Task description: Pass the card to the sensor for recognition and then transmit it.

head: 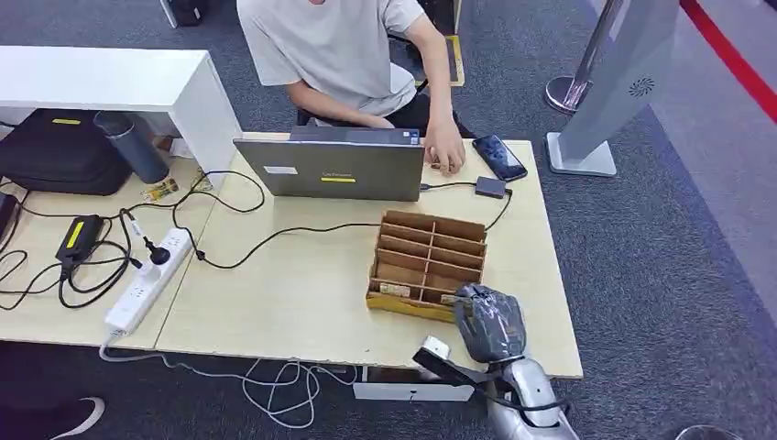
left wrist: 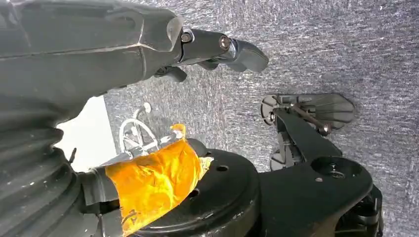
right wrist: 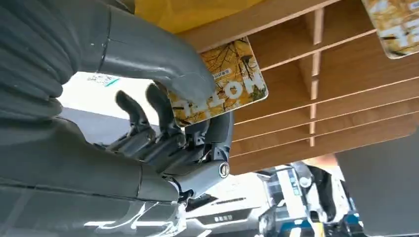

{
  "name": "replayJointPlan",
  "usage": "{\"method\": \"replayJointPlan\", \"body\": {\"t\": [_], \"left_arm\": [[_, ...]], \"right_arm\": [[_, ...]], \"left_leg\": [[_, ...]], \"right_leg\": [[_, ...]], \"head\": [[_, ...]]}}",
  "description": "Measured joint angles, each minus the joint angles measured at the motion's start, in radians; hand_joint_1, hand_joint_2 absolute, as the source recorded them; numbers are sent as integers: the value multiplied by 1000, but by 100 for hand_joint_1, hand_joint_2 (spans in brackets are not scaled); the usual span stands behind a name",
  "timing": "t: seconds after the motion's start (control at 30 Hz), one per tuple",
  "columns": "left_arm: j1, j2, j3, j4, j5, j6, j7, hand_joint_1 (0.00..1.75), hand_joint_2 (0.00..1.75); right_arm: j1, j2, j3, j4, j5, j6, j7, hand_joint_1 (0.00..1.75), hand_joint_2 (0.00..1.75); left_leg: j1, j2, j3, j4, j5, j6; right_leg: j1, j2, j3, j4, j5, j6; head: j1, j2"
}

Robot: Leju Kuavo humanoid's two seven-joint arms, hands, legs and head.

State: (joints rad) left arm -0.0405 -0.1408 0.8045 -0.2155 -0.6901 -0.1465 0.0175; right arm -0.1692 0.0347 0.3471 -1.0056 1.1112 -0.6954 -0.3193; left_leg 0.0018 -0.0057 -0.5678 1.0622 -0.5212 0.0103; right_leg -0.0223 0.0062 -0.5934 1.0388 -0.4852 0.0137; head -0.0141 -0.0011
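My right hand [head: 488, 323] sits at the near right corner of the wooden card rack [head: 426, 261], right up against its front row. From the right wrist camera I see that hand [right wrist: 163, 123] pinching a card [right wrist: 222, 81] between the thumb and the darker fingers [right wrist: 160, 106]; the card is yellow with leaf print and white lettering, and it stands at the rack's front edge, just at the slot divider. A second card [right wrist: 395, 24] with the same print lies in a compartment further along the rack, away from my hand. In the head view another card [head: 396, 290] lies in the front row to the left of my hand.

My left hand [left wrist: 217, 49] hangs over grey carpet with its fingers loosely apart and nothing in it.

Beyond the rack from my hand, a person [head: 339, 55] sits behind a laptop [head: 330, 170], a hand resting beside a phone [head: 499, 157] on the desk [head: 302, 293].
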Motion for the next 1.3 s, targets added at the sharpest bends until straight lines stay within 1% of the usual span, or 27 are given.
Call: {"method": "replayJointPlan", "body": {"t": [0.13,0.23,0.43,0.77,0.83,0.87,0.9,1.0,1.03,1.07,1.13,1.17,1.2,1.23,1.3], "left_arm": [[1,0,0,0,-12,4,-18,0,175],[0,0,0,0,-21,26,-22,0,175],[0,0,5,0,-13,32,6,0,175],[0,0,14,0,-28,22,21,0,175],[-1,0,15,0,-31,21,21,0,175],[0,0,16,0,-32,21,22,0,175],[0,1,16,0,-35,18,22,0,175],[-1,2,16,0,-38,11,22,0,175],[-1,2,18,0,-38,10,23,0,175],[-1,3,19,0,-39,8,24,0,175],[-1,4,24,0,-39,4,24,0,175],[-1,5,25,0,-39,0,24,0,175],[-1,7,26,0,-40,-1,24,0,175],[-1,8,26,0,-41,-3,24,0,175],[-2,10,28,0,-46,-5,25,0,175]], "right_arm": [[6,-1,-8,-3,-4,0,-5,175,175],[11,-1,-11,-6,-9,-2,-8,175,175],[10,-8,-14,-8,-14,-3,15,175,175],[-38,-63,10,-63,-42,-2,75,175,175],[-51,-75,12,-85,-66,12,80,175,175],[-59,-82,15,-97,-89,33,79,175,175],[-70,-89,18,-109,-129,71,73,175,175],[-113,-112,20,-138,-249,215,59,175,175],[-137,-123,20,-145,-291,278,56,175,175],[-161,-133,21,-150,-337,359,55,175,175],[-213,-150,21,-154,-403,477,55,175,175],[-245,-164,24,-154,-451,569,55,175,175],[-279,-176,26,-152,-488,628,55,175,175],[-316,-184,26,-150,-509,649,58,175,175],[-391,-194,27,-142,-528,663,75,175,175]], "left_leg": [[0,0,0,0,0,0],[0,0,0,0,0,0],[0,0,0,0,0,0],[0,0,0,0,0,0],[0,0,0,0,0,1],[0,0,0,0,0,1],[0,0,0,0,1,0],[0,1,0,0,1,1],[0,1,0,0,1,1],[0,1,0,0,2,0],[0,1,0,0,2,0],[0,1,-1,0,2,0],[0,1,-1,1,2,0],[0,1,-1,1,3,1],[0,1,-1,1,4,0]], "right_leg": [[0,0,0,0,0,0],[0,0,0,0,0,0],[0,0,0,0,0,0],[0,0,0,0,1,1],[0,0,0,0,1,1],[0,0,0,0,1,1],[0,0,0,0,1,1],[0,1,0,0,2,1],[0,1,0,0,2,1],[0,1,0,0,3,0],[0,1,0,0,4,1],[0,1,0,0,4,0],[0,2,0,0,4,1],[0,2,0,0,5,1],[0,2,-1,0,5,1]], "head": [[0,0],[0,0],[0,0],[0,0],[0,0],[0,0],[0,0],[0,0],[0,0],[0,0],[0,0],[0,0],[0,0],[0,0],[0,0]]}}
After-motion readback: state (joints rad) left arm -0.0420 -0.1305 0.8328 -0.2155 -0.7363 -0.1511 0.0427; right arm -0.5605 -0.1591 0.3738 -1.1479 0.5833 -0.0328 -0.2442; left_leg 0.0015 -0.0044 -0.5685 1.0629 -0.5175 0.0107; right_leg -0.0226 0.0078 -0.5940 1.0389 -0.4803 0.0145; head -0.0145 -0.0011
